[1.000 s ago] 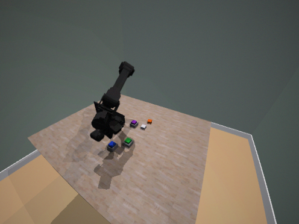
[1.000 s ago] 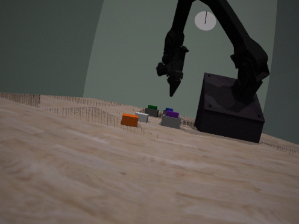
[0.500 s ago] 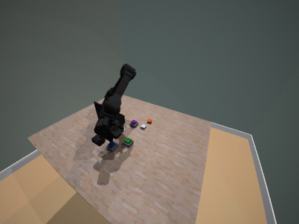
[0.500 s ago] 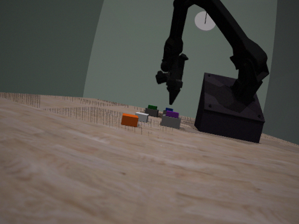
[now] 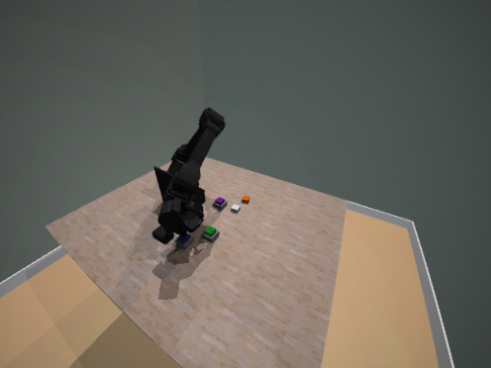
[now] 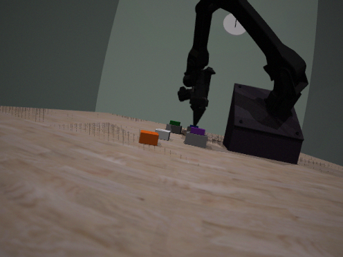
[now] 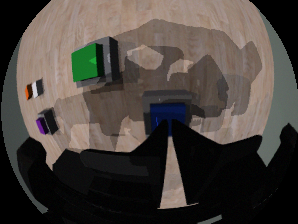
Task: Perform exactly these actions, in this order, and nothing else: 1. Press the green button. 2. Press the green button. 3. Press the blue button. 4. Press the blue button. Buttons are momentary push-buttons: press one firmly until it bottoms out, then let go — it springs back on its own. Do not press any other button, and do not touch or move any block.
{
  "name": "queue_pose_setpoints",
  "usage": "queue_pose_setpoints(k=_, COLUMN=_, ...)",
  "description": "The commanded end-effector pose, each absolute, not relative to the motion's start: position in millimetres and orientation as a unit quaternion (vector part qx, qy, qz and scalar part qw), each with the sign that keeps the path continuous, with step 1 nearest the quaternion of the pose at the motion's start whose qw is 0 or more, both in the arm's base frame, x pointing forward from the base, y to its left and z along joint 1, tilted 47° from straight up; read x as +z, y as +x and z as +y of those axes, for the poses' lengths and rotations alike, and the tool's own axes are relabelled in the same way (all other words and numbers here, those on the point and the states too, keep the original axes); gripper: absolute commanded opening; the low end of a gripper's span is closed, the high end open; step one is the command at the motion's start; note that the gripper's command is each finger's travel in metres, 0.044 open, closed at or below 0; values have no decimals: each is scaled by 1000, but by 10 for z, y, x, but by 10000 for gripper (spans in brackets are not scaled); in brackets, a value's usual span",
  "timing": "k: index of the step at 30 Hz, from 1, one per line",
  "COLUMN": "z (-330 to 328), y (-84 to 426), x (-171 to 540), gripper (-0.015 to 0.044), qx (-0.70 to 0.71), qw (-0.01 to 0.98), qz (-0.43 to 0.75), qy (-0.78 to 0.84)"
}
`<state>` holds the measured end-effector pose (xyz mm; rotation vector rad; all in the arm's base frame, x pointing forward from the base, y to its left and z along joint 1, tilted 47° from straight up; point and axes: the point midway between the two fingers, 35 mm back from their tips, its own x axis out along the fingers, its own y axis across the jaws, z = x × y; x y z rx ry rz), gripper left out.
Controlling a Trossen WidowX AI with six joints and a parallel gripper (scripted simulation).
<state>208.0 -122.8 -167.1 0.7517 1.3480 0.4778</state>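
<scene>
The hand [image 6: 197, 121], fingers pressed together on nothing, points down onto the blue button [image 7: 166, 112] beside the green button [image 7: 89, 63].

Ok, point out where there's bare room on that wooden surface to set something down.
The widest open stretch of the wooden table lies in the top view between the green button and the tan border strip. Another runs toward the near corner. It is crowded around the shut claw over the blue button, with the purple button, white block and orange block clustered beside it.
</scene>
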Motion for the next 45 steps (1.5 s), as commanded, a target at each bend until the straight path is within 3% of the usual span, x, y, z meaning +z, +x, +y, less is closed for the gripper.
queue_pose_setpoints(k=1, z=-1211, y=2092, x=-1681, gripper=20, qx=213, qw=692, qz=601, qy=339)
queue_pose_setpoints(k=20, z=-1441, y=2031, x=-1461, gripper=20, qx=212, qw=692, qz=601, qy=339)
queue_pose_setpoints(k=45, z=-1241, y=2086, x=-1655, gripper=20, qx=212, qw=692, qz=601, qy=339)
